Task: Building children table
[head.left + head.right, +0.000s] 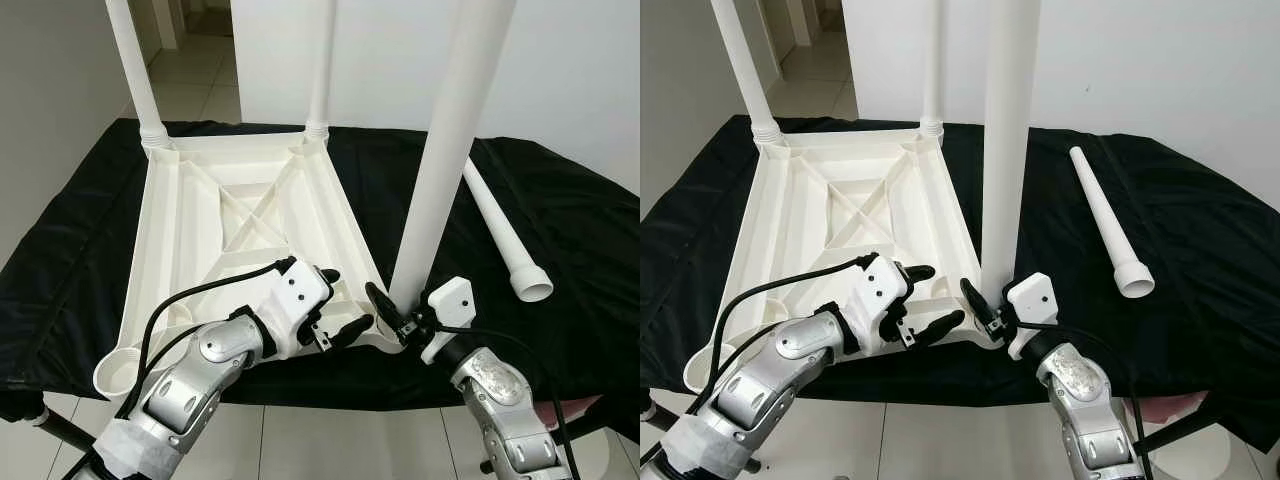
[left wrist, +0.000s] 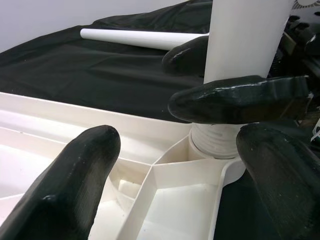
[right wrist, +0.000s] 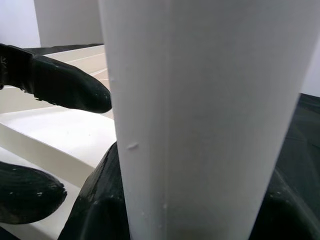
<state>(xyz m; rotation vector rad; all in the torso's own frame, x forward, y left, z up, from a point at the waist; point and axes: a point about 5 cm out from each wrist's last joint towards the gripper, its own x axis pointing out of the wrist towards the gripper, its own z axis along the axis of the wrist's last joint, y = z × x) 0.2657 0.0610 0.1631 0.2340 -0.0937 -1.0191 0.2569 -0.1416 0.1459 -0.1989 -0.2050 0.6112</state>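
Observation:
A white plastic table top (image 1: 180, 240) lies upside down on a black cloth (image 1: 560, 220). Two white legs (image 1: 135, 70) (image 1: 321, 60) stand in its far corners. A third leg (image 1: 440, 170) stands upright at the near right corner, its ribbed base (image 2: 215, 142) at the corner socket. My right gripper (image 1: 400, 305) is shut on this leg just above the base. My left gripper (image 1: 343, 302) hovers open over the table top's near rim, right beside that corner, fingers (image 2: 65, 175) spread and pointing at the leg. Another leg (image 1: 500, 230) lies loose on the cloth to the right.
The cloth-covered surface ends close in front of me, with tiled floor (image 1: 300, 440) below. A round socket (image 1: 118, 370) sits at the table top's near left corner. A white wall (image 1: 560, 70) stands behind, and a doorway (image 1: 190, 40) opens at the back left.

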